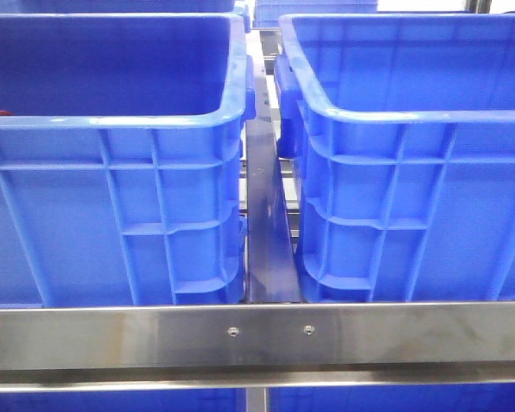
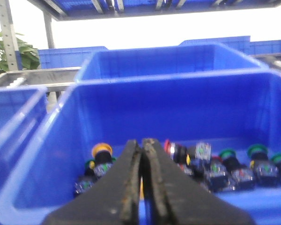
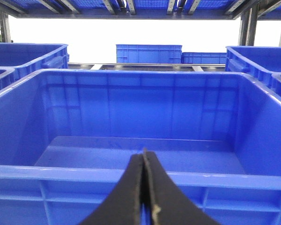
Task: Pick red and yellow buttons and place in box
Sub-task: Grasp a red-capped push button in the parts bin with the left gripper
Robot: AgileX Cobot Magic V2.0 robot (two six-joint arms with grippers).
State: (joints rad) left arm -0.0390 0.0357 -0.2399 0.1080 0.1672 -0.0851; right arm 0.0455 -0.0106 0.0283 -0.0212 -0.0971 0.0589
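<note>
While two big blue bins fill the front view side by side behind a steel rail [image 1: 257, 336], neither arm shows there. A narrow gap with a metal strip [image 1: 264, 232] separates the left bin [image 1: 112, 215] from the right bin [image 1: 412, 206].

From the left wrist, the left gripper [image 2: 141, 154] is clenched, its dark fingers [image 2: 124, 187] pressed together with nothing between them. It hangs over the near wall of a bin [image 2: 33, 159] that holds a scatter of push buttons on its floor. A yellow button [image 2: 102, 151] lies just beyond the fingertips, a red button [image 2: 171, 149] beside it, and several green buttons [image 2: 257, 151] lie further to the right.

From the right wrist, the right gripper [image 3: 144, 161] is likewise clenched and holds nothing. It sits before the near rim of an empty box [image 3: 140, 117].
</note>
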